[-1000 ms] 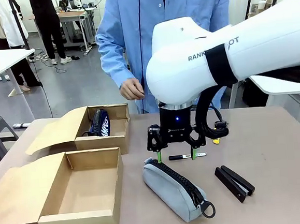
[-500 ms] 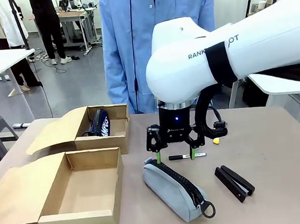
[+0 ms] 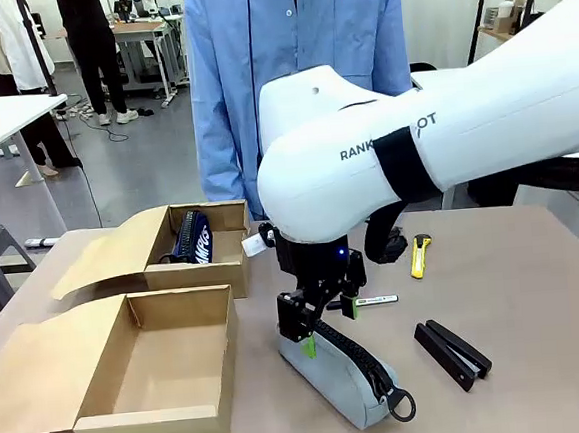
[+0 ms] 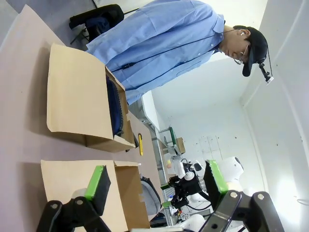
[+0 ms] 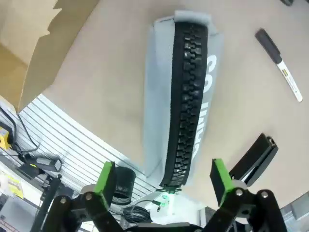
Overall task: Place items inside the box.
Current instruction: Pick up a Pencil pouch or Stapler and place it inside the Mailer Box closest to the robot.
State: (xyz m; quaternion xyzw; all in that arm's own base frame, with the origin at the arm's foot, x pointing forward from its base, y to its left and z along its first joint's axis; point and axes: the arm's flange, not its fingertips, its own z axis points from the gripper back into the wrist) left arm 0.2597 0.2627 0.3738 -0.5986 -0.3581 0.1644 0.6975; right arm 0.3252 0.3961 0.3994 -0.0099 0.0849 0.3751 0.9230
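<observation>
The step in hand looks like the pick-up of the grey pencil pouch (image 3: pixel 347 372), which is lying on the counter (image 3: pixel 536 287) just right of the near box (image 3: pixel 230 352), its zip facing up and its ring pull pointing toward the near edge. The right arm is reaching across the middle from the right with its wrist pointing down. The right gripper (image 3: pixel 330 326) is hanging over the pouch's far-left end, turned so that its spread fingers are straddling the pouch's width. In the right wrist view the green pads (image 5: pixel 105 178) are standing on either side of the zip, not pressing the fabric.

The next move probably calls for a slight descent, a squeeze across the soft body, then a lift and a carry left over the box's open top.

The black marker pen (image 3: pixel 368 301) and the black stapler (image 3: pixel 453 352) are waiting on the counter to the right. The far box (image 3: pixel 199 279) is already holding a dark blue pouch (image 3: pixel 193 236).

The left gripper (image 4: pixel 157 180) is hovering with its fingers apart and nothing between them.
</observation>
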